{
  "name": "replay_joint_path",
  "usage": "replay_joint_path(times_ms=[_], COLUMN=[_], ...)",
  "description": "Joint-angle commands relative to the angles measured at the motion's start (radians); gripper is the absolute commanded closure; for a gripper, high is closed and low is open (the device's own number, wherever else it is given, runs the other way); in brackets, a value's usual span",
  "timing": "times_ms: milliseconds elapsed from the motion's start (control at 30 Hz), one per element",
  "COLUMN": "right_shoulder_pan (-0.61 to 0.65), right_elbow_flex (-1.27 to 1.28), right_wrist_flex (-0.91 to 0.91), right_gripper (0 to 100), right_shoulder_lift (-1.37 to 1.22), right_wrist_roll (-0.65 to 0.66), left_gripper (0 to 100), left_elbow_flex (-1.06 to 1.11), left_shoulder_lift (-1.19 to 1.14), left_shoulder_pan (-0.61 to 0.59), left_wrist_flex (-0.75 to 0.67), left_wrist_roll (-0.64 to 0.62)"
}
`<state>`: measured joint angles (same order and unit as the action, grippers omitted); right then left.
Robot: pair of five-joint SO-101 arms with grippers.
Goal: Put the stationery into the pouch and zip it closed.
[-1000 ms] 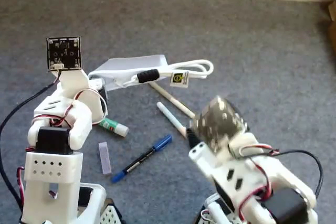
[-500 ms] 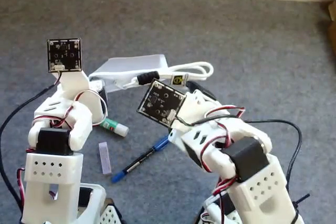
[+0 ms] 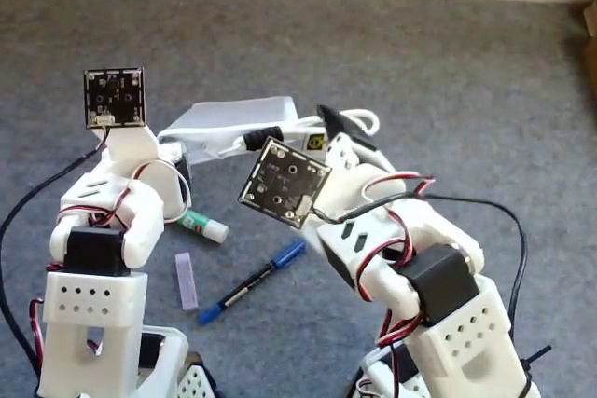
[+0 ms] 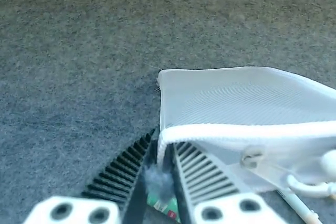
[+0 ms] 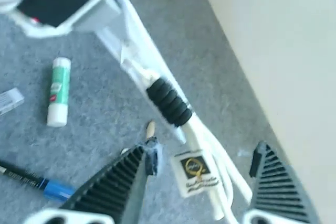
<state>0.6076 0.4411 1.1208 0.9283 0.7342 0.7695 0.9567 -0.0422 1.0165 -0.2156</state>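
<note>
**High view.** My left gripper [image 3: 175,151] pinches the pouch [image 3: 238,118] at its 8 o'clock corner. My right gripper [image 3: 338,128], jaws apart, hangs at the pouch's 3 o'clock, over its cord [image 3: 366,118]. Glue stick [image 3: 203,226], lilac bar [image 3: 187,281] and pen [image 3: 252,281] lie on the carpet toward 6 o'clock, outside the pouch.

**Left wrist view.** The left gripper [image 4: 163,156] is clamped on the pouch [image 4: 241,103] rim. I see nothing inside the pouch. Risk, as I judge it: so thin a bite could slip if the pouch is tugged.

**Right wrist view.** The right gripper [image 5: 199,182] is wide open above the cord [image 5: 210,142] and tag [image 5: 195,170]. Risk: closing here would catch cord instead of stationery and drag the pouch from the left grip.
</note>
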Motion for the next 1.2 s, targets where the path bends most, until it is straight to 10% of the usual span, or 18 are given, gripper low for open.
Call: replay_joint_path(times_ms=[0,1167], right_shoulder_pan=[0.036,0.064], right_elbow_flex=[-0.041,0.015], right_wrist_flex=[-0.056,-0.154], right_gripper=[72.7,83.9], right_shoulder_lift=[-0.016,-0.234], right_wrist_roll=[0.015,0.021], left_gripper=[99,99], left_elbow_flex=[0.015,0.024], left_shoulder_lift=[-0.019,-0.019], left_shoulder_pan=[0.004,0.004], left_wrist_flex=[0.003,-0.009], left_wrist_roll=[-0.011,-0.011])
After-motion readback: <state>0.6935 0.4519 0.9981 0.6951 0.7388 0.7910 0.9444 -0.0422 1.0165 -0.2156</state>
